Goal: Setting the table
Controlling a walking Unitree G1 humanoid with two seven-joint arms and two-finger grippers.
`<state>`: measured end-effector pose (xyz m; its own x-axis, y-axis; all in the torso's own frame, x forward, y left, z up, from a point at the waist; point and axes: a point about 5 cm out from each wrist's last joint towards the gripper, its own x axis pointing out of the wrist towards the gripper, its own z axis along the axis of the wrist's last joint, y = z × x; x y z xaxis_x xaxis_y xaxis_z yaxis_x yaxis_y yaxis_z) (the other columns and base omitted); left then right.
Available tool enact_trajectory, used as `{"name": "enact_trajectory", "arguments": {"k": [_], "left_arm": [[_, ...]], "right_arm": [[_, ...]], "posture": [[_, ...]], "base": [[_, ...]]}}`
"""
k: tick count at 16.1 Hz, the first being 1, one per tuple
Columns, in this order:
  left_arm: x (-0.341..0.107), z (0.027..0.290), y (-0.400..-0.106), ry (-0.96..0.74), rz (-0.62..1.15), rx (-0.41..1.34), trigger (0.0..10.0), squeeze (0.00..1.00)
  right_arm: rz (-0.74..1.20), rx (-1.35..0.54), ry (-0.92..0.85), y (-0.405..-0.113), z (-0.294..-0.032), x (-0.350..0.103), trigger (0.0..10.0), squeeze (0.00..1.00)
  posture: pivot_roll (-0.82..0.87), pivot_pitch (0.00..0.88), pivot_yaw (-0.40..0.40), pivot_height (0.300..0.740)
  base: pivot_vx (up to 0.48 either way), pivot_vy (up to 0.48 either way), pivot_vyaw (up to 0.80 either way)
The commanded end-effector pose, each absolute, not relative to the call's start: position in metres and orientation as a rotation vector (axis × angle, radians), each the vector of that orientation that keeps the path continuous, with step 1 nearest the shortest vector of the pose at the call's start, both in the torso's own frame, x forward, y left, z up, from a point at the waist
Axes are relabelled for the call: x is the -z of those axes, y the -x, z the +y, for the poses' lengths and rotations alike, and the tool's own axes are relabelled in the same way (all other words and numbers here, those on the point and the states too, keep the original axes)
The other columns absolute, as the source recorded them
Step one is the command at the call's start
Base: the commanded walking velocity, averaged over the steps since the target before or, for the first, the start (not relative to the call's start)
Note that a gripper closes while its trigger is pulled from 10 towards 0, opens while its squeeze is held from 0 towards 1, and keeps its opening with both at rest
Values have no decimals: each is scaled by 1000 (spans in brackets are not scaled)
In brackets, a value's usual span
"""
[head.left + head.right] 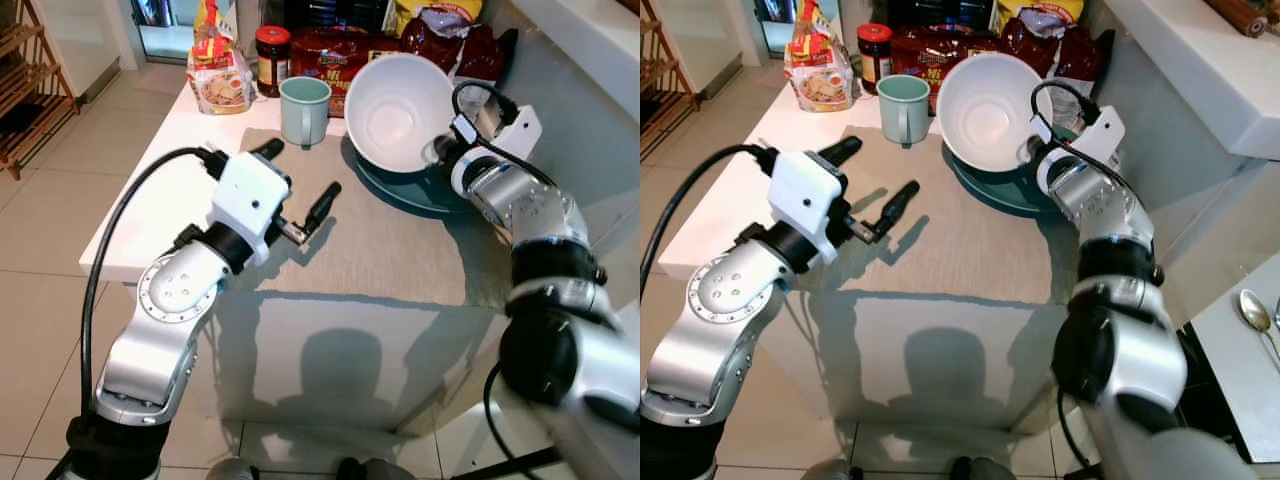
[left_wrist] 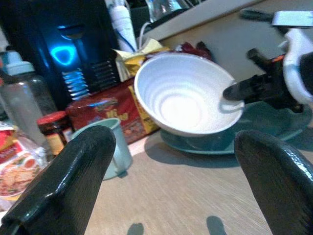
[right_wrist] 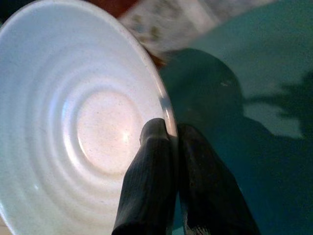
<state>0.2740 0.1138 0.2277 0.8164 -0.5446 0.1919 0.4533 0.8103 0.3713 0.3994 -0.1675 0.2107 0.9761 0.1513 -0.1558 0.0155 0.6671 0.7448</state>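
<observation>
red packet | print blurred, possibly letters | nothing legible

Light: bright, uneven in the head views; hard shadows of both arms fall on the table.
Wrist views: dimmer, soft; near fingers blurred.
Glare: sheen inside the bowl.

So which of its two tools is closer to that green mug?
The left. The left tool hangs open over the placemat, just in front of the green mug. The right tool is farther off, pinching the white bowl's rim.
</observation>
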Motion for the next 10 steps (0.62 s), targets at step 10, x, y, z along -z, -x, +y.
{"name": "enact_trajectory", "arguments": {"k": [10], "left_arm": [[-259, 140, -254, -386, -395, 587, 10000, 0]], "right_arm": [[273, -371, -469, -380, -113, -234, 0, 0]], "posture": [[134, 15, -127, 740]], "base": [[0, 0, 0]]}}
